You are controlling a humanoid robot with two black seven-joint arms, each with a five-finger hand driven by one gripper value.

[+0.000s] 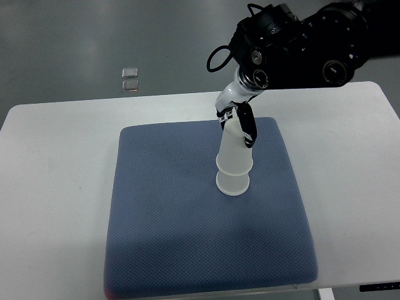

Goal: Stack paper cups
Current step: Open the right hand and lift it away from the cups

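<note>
Right hand high at one o'clock, fingers closed on top paper cup. Cup half over second cup on blue mat, white table around. Nesting step; next likely press down, release.

Two white paper cups stood upside down, one stacked over the other, making a single stack. There was one blue-grey textured fabric mat, and one white rectangular table beneath it. One black robot arm came in from the right, ending in one hand. On the grey floor beyond the table lay two small square silvery tiles, one just behind the other.
</note>
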